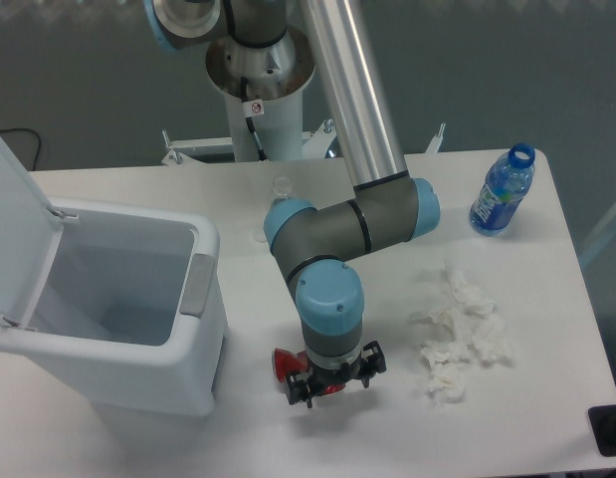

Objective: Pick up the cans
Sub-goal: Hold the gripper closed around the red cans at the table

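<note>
Can [285,363]: crushed red, flat on tabltop [138,438] beside white bin [203,289], mostly under my gripper [332,381] | fingers: cannot tell if clenched, wrist blocks view | risk: bent lobes may slip or skid toward bin.

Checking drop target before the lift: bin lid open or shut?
Open. The bin has its lid swung up at the left, and the bare inside shows.
</note>
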Robot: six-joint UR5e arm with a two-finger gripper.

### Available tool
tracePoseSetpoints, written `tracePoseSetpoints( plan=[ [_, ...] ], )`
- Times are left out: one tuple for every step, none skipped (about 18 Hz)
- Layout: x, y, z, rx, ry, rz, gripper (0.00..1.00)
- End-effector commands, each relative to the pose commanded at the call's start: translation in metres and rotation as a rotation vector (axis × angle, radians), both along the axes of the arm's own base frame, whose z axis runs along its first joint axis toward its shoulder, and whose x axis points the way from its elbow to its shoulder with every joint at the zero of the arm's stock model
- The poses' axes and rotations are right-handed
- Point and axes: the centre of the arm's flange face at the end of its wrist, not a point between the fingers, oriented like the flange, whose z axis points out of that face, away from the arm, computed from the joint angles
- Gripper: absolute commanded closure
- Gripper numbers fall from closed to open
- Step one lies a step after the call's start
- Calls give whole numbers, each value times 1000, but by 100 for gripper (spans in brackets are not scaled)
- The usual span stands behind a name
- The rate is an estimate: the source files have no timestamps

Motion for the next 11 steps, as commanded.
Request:
tracePoseSetpoints(
  plan=[
    [0, 0, 0, 0, 0, 0, 1],
    [0, 0, 0, 0, 0, 0, 1],
    [0, 0, -1, -1, -1, 0, 1],
    [1, -1, -1, -2, -2, -2, 1],
    [1, -1, -2, -3, -3, 0, 3],
    [1, -1, -3, -4, -4, -2, 4],
    [2, -2, -3, -6, -5, -2, 4],
    [3, -2, -5, -9, -7, -11, 5],
    [4, -4, -6, -13, -10, -17, 5],
    [5, -4, -7, -14, -11, -20, 5],
    [5, -4, -7, -14, -11, -20, 6]
  ],
)
